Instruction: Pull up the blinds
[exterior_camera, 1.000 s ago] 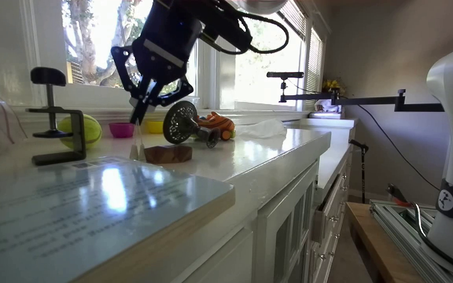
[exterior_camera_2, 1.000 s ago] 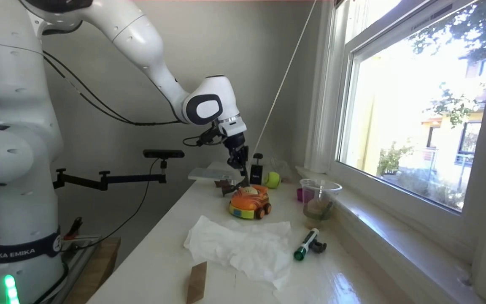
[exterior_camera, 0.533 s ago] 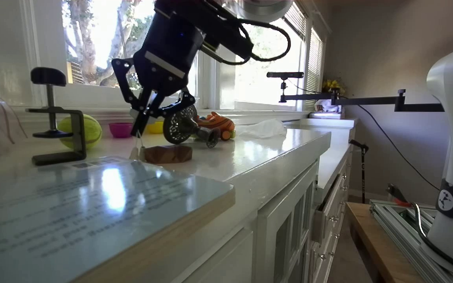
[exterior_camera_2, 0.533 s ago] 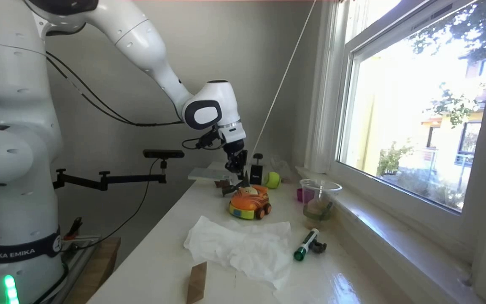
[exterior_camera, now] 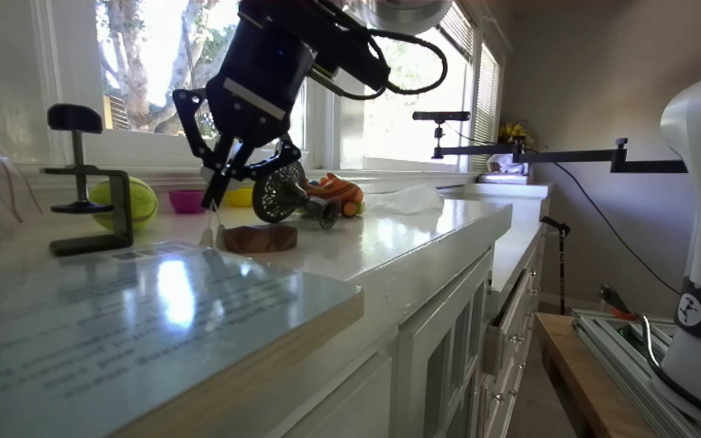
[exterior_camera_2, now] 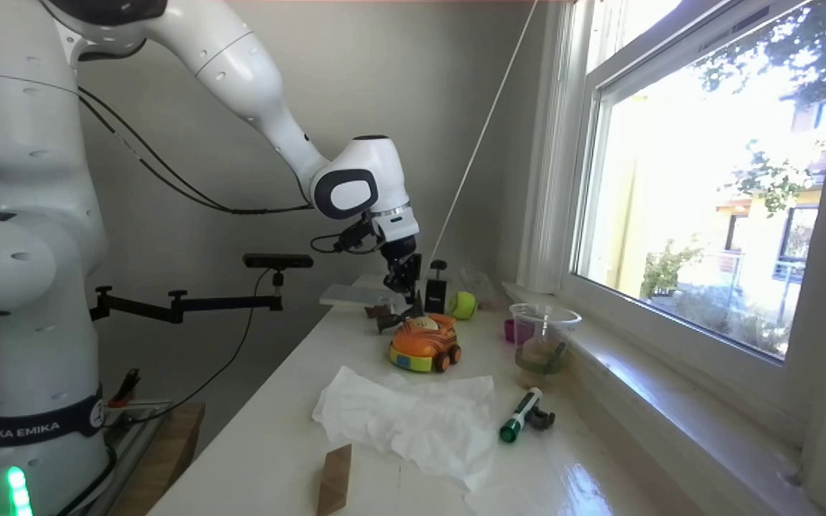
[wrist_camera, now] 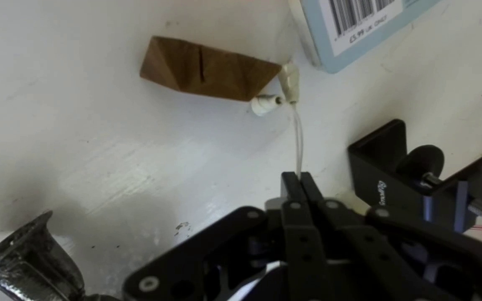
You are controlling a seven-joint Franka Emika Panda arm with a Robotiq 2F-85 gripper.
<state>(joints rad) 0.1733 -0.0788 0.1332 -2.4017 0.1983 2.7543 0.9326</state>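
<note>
White horizontal-slat blinds show in an exterior view, a raised part at the top of a window and a lowered part farther along. A thin white cord runs slanting from the top of an exterior view down to my gripper. In the wrist view, my gripper is shut on the cord. Two strands come out below the fingertips to white cord ends by the counter. My gripper also shows low over the counter in an exterior view. The cord's upper attachment is out of view.
A brown faceted block lies against the cord ends. A book and black clamp are close by. A metal stand, orange toy car, tennis ball and clear cup stand on the counter.
My gripper has moved down a little toward the counter since a second ago, staying shut on the cord. In the last half second it has hardly moved.
</note>
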